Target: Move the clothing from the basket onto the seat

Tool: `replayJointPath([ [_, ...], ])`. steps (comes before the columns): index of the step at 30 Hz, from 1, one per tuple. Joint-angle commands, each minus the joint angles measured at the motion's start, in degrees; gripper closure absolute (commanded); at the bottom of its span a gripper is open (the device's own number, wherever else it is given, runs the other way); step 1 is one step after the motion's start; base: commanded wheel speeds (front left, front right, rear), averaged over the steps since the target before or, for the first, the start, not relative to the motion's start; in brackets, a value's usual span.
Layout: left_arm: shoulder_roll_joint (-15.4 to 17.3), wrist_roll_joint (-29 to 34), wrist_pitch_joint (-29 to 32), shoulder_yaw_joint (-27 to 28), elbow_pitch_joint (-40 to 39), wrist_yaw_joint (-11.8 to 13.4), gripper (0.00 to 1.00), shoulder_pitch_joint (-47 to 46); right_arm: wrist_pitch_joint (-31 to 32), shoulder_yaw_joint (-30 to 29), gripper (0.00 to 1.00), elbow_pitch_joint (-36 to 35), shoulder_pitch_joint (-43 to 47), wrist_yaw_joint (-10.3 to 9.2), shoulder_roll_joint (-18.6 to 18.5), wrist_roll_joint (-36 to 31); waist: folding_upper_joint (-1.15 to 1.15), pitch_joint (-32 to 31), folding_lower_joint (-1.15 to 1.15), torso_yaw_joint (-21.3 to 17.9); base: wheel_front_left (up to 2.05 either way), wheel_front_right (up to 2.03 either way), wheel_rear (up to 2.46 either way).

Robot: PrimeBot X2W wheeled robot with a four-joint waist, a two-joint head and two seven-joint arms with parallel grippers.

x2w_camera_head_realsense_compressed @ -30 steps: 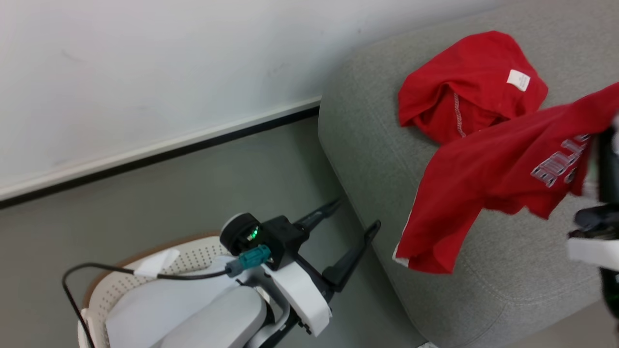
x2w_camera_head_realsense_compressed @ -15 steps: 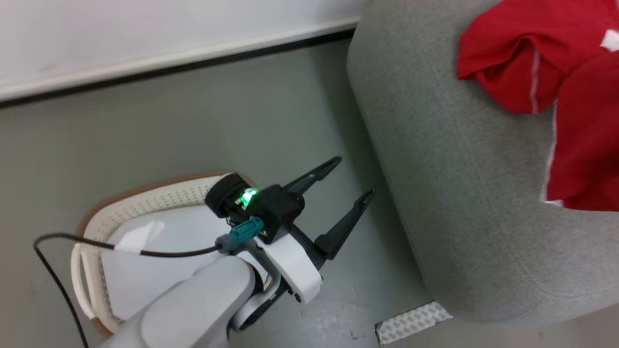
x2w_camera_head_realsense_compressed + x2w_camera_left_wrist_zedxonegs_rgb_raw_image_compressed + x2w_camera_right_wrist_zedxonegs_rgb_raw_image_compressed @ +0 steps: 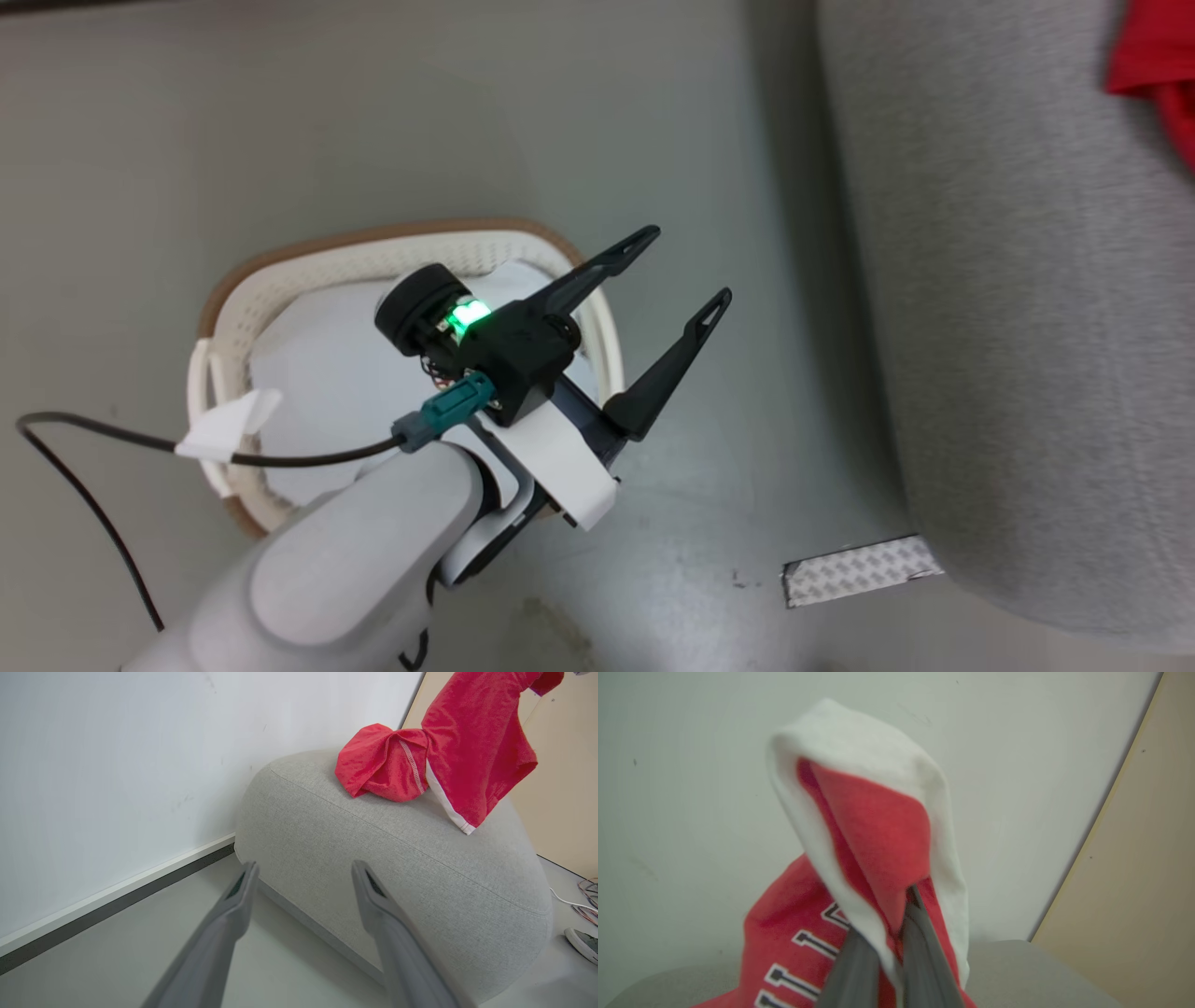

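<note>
The white perforated basket [image 3: 308, 271] with a brown rim stands on the floor, holding pale padding [image 3: 317, 373]. My left gripper [image 3: 686, 265] hovers open over its right rim, with nothing between its fingers [image 3: 243, 891]. The grey seat [image 3: 1008, 327] rises at the right, a bit of red clothing [image 3: 1153, 65] at its top corner. In the left wrist view the plain red shirt [image 3: 378, 770] lies bunched on the seat [image 3: 397, 858], and the red-and-white jersey [image 3: 472, 742] hangs above it. My right gripper [image 3: 889, 919] is shut on the jersey [image 3: 878, 826], by its white-trimmed edge.
A strip of silver patterned tape [image 3: 859, 569] lies on the floor at the seat's foot. A black cable [image 3: 84, 504] trails from my left wrist. A white wall [image 3: 117, 765] stands behind the seat, a beige panel [image 3: 560, 788] beside it. A shoe [image 3: 581, 942] and cables [image 3: 588, 889] lie at the far right.
The head camera has swung down and left: the seat and red clothing slid toward the right edge, the right gripper left the picture, and the whole basket came in. The left gripper stays open.
</note>
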Motion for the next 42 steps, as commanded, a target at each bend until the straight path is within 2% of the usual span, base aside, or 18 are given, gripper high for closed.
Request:
replayJointPath([
  [1,0.29,0.52,-0.47,0.17,-0.19,0.22,0.00,-0.58,0.29,0.53,1.00,1.08,-0.89,-0.13,-0.67,-0.03,0.00,2.10,-0.01,2.08,0.00,0.00,0.00],
  [7,-0.11,0.57,-1.25,0.18,0.37,0.17,0.00,-1.39,4.47,7.70,1.00,11.01,-2.42,-0.14,-3.01,2.11,0.00,4.33,-0.01,4.12,0.00,0.00,0.00],
  [12,-0.25,0.08,-2.00,0.66,1.14,0.23,0.00,-1.85,11.53,14.98,1.00,18.08,-3.59,-0.13,-4.17,5.06,0.00,4.91,-0.01,5.01,0.00,0.00,0.00],
  [19,-0.77,-0.86,-2.95,1.08,2.27,0.35,0.00,-1.88,25.47,23.71,1.00,24.02,-4.89,-0.13,-3.72,12.05,0.00,3.86,-0.01,5.60,0.00,0.00,0.00],
  [23,-0.99,-1.12,-3.54,1.23,2.83,0.36,0.00,-1.67,27.84,26.30,1.00,24.87,-5.57,-0.13,-4.74,14.77,0.00,2.96,-0.01,5.85,0.00,0.00,0.00],
  [25,-0.96,-1.19,-3.79,1.24,3.26,0.36,0.00,-1.24,27.69,27.37,0.63,25.10,-5.88,-0.13,-5.25,15.53,0.00,2.20,-0.01,5.77,0.00,0.00,0.00],
  [26,-0.96,-1.23,-3.96,1.23,3.49,0.36,0.00,-0.97,27.37,27.96,0.13,25.02,-5.99,-0.13,-5.59,15.82,0.00,1.68,-0.01,5.71,0.00,0.00,0.00],
  [27,-1.00,-1.38,-4.10,1.24,3.67,0.34,0.00,-0.71,27.12,28.63,0.00,24.95,-6.00,-0.13,-6.00,16.03,0.00,1.06,-0.01,5.64,0.00,0.00,0.00],
  [34,-1.28,-2.86,-5.24,1.99,5.79,0.77,0.00,1.98,28.25,33.91,0.00,24.34,-3.87,-0.13,-8.68,17.50,0.00,-5.71,-0.01,4.89,0.00,0.00,0.00],
  [42,-1.19,-5.25,-6.08,4.08,7.85,1.74,0.00,7.58,33.11,39.00,0.00,21.41,-0.97,-0.13,-11.94,20.93,0.00,-16.02,-0.01,4.18,0.00,0.00,0.00],
])
